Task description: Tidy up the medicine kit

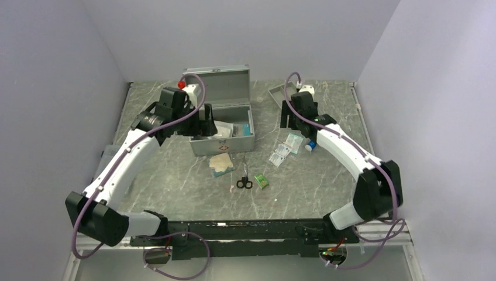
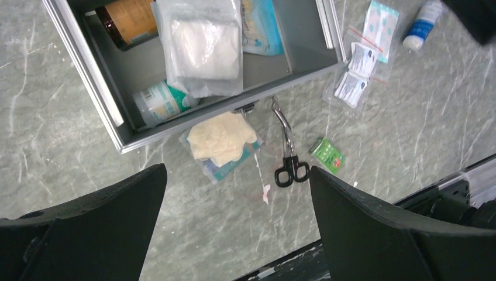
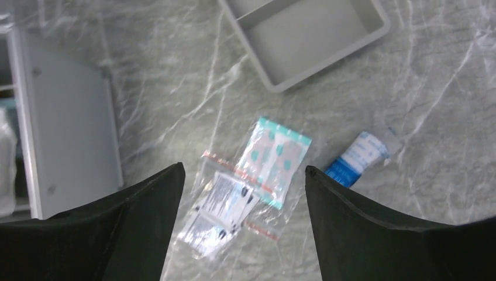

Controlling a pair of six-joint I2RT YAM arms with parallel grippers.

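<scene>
The medicine kit (image 1: 222, 145), a silver-grey metal case, stands open in the middle of the table with its lid up. Inside the kit (image 2: 304, 29) lie a brown bottle (image 2: 126, 20), a gauze pack (image 2: 202, 44), a blue packet (image 2: 263, 26) and a white-and-green bottle (image 2: 161, 100). My left gripper (image 1: 206, 123) hovers over the kit's left part, open (image 2: 237, 170) and empty. My right gripper (image 1: 288, 122) hangs to the right of the kit, open (image 3: 244, 170), above a clear zip bag of wipes (image 3: 225, 213). Nothing is between its fingers.
In front of the kit lie a glove pack (image 2: 221, 139), black-handled scissors (image 2: 286, 152) and a small green packet (image 2: 327, 154). A plaster pack (image 3: 278, 158) and a blue-and-white tube (image 3: 357, 158) lie beside the zip bag. A shallow grey tray (image 3: 310, 41) sits behind them.
</scene>
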